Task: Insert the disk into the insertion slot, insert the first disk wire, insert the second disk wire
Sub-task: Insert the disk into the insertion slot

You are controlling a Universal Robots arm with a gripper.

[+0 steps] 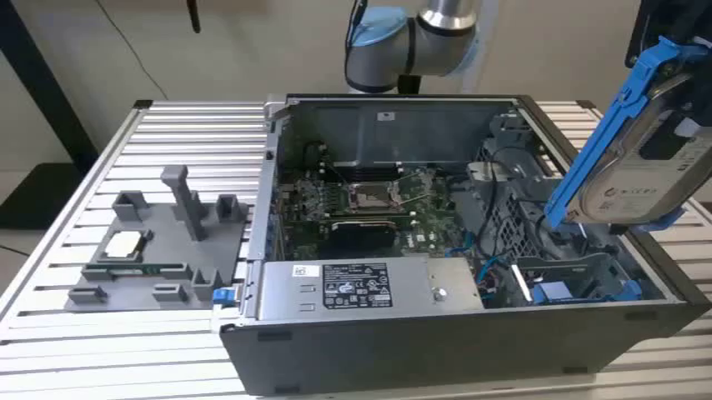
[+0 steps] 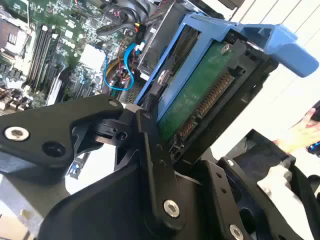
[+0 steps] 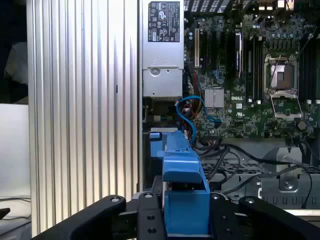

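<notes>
An open computer case [image 1: 445, 350] lies on the slatted table [image 1: 189, 133], its power-supply box [image 1: 356, 287] at the near side and blue cables [image 3: 189, 97] strung beside the insertion slot [image 1: 562, 271]. The gripper [image 3: 185, 212] is clamped narrowly on the disk [image 1: 639, 158] — black fingers [image 2: 155, 165] against both sides of its blue carrier. The disk hangs tilted on edge above the slot, apart from it, silver-faced with a white label and a green board behind.

Backdrop to my remote workspace, plain cream wall [image 1: 223, 50] behind, black upright post [image 1: 45, 83] at the exterior view's left, ribbed aluminium table [image 1: 167, 133] spanning the scene, its pale slats brightly lit
</notes>
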